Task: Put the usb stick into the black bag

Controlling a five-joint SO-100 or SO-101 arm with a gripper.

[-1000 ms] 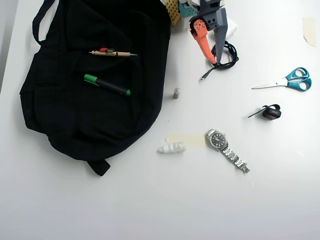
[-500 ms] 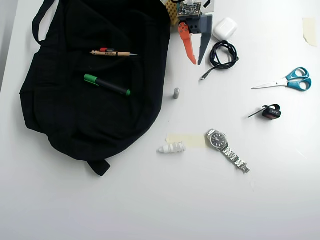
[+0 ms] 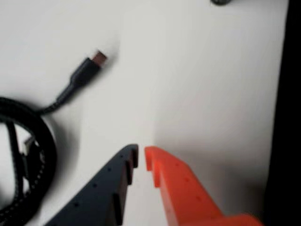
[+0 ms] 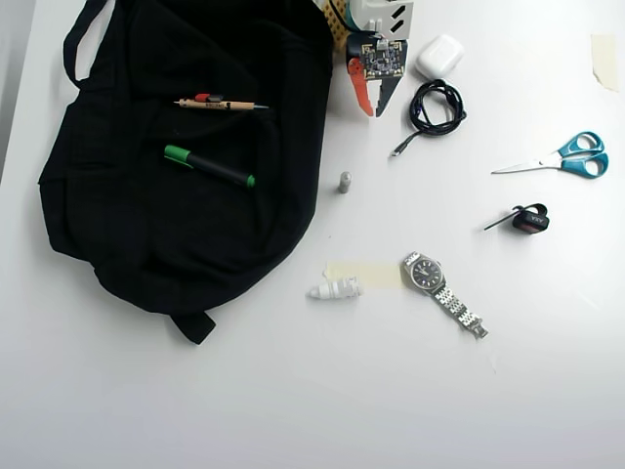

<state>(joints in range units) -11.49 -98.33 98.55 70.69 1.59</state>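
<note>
The black bag (image 4: 166, 195) lies flat on the left of the white table in the overhead view; its edge shows as a dark strip at the right of the wrist view (image 3: 288, 117). The usb stick (image 4: 204, 98), tiny and red, lies on top of the bag beside a pencil (image 4: 225, 104). My gripper (image 4: 375, 110) hangs over bare table just right of the bag's upper edge, well away from the stick. In the wrist view the gripper (image 3: 141, 153) has its orange and dark blue fingers almost touching, with nothing between them.
A green marker (image 4: 208, 166) lies on the bag. A coiled black cable (image 4: 437, 106) (image 3: 28, 155) is beside the gripper, with a white case (image 4: 438, 56) behind. Further off are a grey cylinder (image 4: 345, 182), scissors (image 4: 562, 156), a watch (image 4: 430, 275) and a white ribbed piece (image 4: 335, 289).
</note>
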